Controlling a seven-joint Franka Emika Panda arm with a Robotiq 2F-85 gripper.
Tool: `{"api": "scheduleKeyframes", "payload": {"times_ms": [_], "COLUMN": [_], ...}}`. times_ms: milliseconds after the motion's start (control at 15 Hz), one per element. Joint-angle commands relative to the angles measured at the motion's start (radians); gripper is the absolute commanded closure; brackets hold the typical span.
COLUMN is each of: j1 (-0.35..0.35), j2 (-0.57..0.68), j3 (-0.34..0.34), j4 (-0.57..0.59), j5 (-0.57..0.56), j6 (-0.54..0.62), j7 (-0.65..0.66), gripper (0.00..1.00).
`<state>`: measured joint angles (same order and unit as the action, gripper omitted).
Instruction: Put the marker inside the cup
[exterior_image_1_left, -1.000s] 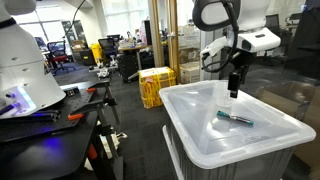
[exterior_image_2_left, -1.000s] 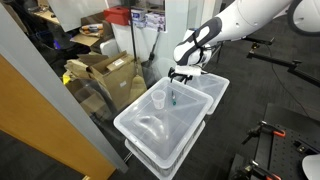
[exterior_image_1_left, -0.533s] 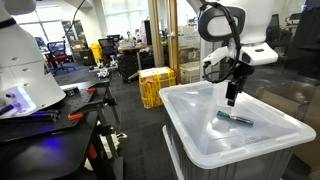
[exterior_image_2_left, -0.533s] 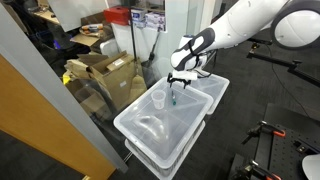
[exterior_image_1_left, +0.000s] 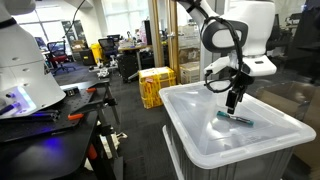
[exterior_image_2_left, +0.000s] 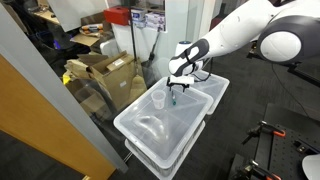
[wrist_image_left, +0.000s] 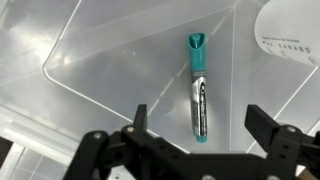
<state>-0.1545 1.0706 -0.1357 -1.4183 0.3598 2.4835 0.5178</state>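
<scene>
The arm bends down over the bin lid (exterior_image_1_left: 200, 130), its gripper (wrist_image_left: 197, 120) pointing straight down, fingers spread apart and empty, just above the marker (wrist_image_left: 198, 90) lying flat there. The cup (exterior_image_2_left: 158, 99) stands upright near it.

The arm (exterior_image_1_left: 255, 22) is made of smooth, rounded white shells. A glossy black ring (exterior_image_1_left: 222, 37) circles one joint face, at about 9 o'clock from the largest white segment. In both exterior views the white links end in a dark wrist section, and a thin dark cable (exterior_image_2_left: 203, 70) loops beside it. The hand (exterior_image_1_left: 232, 107) is black all over. In the wrist view it fills the 6 o'clock edge with matte black, angular linkage bars and two blunt black fingers (wrist_image_left: 141, 118), one at 7 o'clock and one at 5 o'clock.
</scene>
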Motion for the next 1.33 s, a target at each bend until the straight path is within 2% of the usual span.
{"api": "scheduleKeyframes", "payload": {"times_ms": [0, 533, 1267], "j1": [0.005, -0.013, -0.023], "j2": [0.055, 0.128, 0.221], "j3": [-0.022, -0.023, -0.016], "j4": [0.091, 0.182, 0.337], "j5": [-0.020, -0.017, -0.023], "j6": [-0.054, -0.067, -0.164], "j7": [0.049, 0.045, 0.075], "gripper": [0.00, 0.00, 0.00]}}
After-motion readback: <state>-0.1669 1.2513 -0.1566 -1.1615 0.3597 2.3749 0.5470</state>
